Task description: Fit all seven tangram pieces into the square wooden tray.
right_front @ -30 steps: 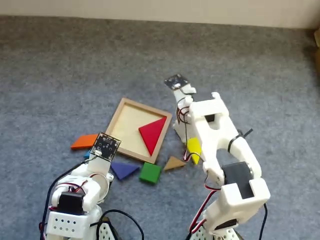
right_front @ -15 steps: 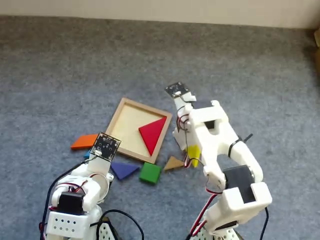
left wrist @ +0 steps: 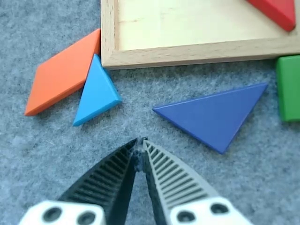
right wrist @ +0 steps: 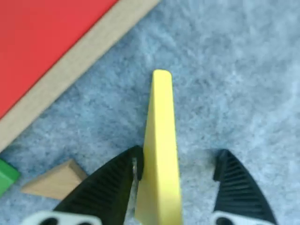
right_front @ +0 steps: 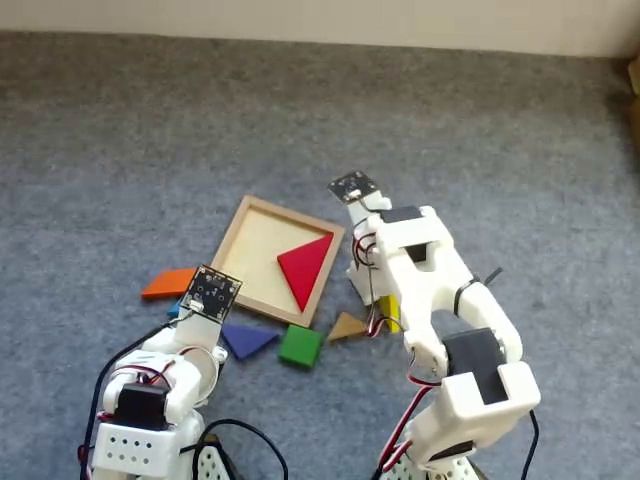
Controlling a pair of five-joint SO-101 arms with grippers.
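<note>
— Since a second ago the right arm has drawn back and lower over the yellow wooden tile (right wrist: 159, 136), hiding more of it from above.
— Where is that tile?
— On edge over the grey carpet (right_front: 120, 120), just outside the square wooden tray (right_front: 233, 243).
— And the right gripper (right wrist: 179, 161)?
— Spread apart. One jaw touches the tile's face and the other stands clear, so nothing is clamped yet.
— What could go wrong?
— I judge that closing off-centre could tip the thin tile flat, or shove it into the tan wooden triangle (right_front: 347, 326) nearby. A smooth slab held near one end may also swing.
— How does the tray look?
— Pale wood with a raised rim, and only the red wooden triangle (right_front: 305, 268) inside, along one wall.
— And the left gripper (left wrist: 142, 140)?
— Pinched together on nothing, above the carpet near the dark blue wooden triangle (left wrist: 213, 115).
</note>
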